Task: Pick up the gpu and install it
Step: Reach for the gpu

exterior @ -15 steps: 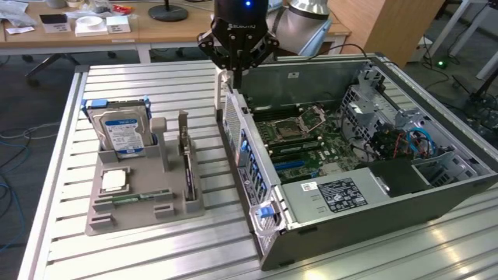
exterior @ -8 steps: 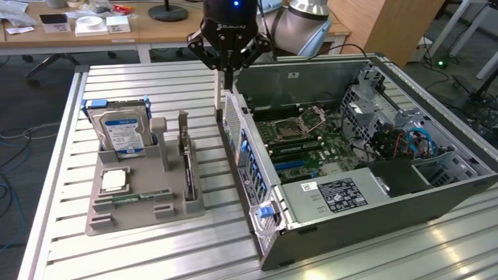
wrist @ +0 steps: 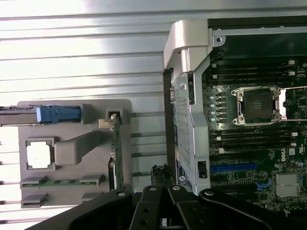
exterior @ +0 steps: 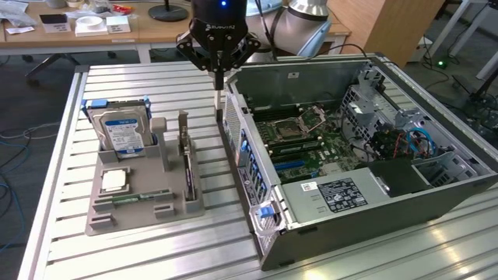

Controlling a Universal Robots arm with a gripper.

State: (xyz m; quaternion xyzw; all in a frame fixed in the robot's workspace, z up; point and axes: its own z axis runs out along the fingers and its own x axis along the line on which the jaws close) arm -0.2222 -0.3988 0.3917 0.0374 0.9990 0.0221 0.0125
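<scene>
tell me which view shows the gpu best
The exterior view: the gpu stands on edge in the grey holder, its dark side and silvery bracket visible. The wrist view sees the gpu edge-on, as a thin strip.

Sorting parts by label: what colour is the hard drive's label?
Blue and white, on the hard drive; clearest in the exterior view.

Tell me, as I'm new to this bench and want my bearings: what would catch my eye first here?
The open computer case takes up the exterior view's right, its motherboard bare, with an open processor socket. The gripper hangs shut close beside the case's edge. The grey tray lies at the exterior view's left, with the hard drive and the gpu standing on edge in it.
</scene>
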